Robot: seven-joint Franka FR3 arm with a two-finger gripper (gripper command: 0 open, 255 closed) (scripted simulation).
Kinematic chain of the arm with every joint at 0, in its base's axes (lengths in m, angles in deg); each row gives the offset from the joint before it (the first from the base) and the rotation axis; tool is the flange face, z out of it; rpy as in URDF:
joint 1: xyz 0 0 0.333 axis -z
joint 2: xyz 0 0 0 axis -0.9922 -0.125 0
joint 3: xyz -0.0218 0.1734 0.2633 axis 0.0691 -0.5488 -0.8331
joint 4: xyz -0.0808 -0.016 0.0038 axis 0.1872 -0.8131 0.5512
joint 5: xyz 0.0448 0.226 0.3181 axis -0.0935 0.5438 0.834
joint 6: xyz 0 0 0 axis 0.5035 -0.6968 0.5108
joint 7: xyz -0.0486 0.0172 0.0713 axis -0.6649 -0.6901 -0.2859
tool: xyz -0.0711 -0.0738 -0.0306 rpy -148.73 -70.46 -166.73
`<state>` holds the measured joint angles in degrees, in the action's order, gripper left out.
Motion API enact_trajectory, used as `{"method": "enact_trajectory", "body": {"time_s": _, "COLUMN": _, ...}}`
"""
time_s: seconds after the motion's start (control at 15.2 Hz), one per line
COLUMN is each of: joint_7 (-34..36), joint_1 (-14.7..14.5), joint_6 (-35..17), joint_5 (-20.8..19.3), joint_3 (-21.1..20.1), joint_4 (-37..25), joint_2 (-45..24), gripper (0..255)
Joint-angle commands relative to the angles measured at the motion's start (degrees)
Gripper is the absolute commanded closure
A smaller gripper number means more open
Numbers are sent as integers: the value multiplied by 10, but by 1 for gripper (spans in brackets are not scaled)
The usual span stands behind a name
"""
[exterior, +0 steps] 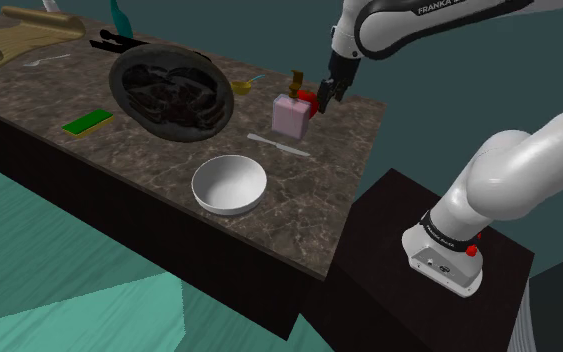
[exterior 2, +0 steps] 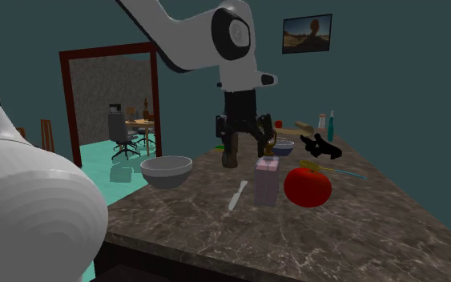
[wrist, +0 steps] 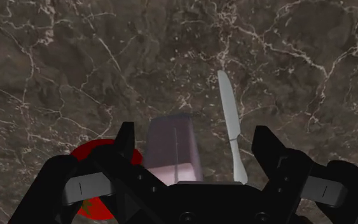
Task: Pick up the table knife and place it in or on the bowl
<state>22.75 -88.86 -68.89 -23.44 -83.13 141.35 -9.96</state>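
End effector point(exterior: 324, 100) wide open, empty; 2 black fingers point(wrist: 125, 137) apart above pink slab-sided box point(exterior: 291, 117). Table knife point(exterior: 279, 145) slim, pale, flat on dark veined marble surface point(exterior: 149, 165); in shoulder view at 6 o'clock of box, just beside it. Bowl point(exterior: 199, 183) round, smooth, white, at 7 o'clock of knife, apart. Glossy red round fruit point(exterior 2: 307, 186) near box.

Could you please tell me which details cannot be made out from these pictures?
Wrist view: the table knife has its near end hidden behind the gripper body.
Wrist view: the red fruit is mostly covered by one of the fingers.
Shoulder view: the small brown object behind the pink box is too small to identify.
Shoulder view: what lies in the dark dish blends into it.
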Motion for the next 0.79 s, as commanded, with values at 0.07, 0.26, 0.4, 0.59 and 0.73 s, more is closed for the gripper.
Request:
{"method": "enact_trajectory", "body": {"time_s": 0.07, "joint_7": -7, "joint_1": -12, "joint_6": -62, "joint_5": 5, "joint_3": -6, "joint_4": -3, "joint_2": -53, "gripper": 0}}
{"method": "enact_trajectory", "body": {"time_s": 0.26, "joint_7": -14, "joint_1": -23, "joint_6": -120, "joint_5": 9, "joint_3": -12, "joint_4": -14, "joint_2": -111, "gripper": 0}}
{"method": "enact_trajectory", "body": {"time_s": 0.4, "joint_7": -19, "joint_1": -30, "joint_6": -155, "joint_5": 11, "joint_3": -17, "joint_4": -25, "joint_2": -151, "gripper": 0}}
{"method": "enact_trajectory", "body": {"time_s": 0.59, "joint_7": -25, "joint_1": -39, "joint_6": -205, "joint_5": 13, "joint_3": -25, "joint_4": -48, "joint_2": -212, "gripper": 0}}
{"method": "enact_trajectory", "body": {"time_s": 0.73, "joint_7": -28, "joint_1": -45, "joint_6": -235, "joint_5": 12, "joint_3": -31, "joint_4": -66, "joint_2": -252, "gripper": 0}}
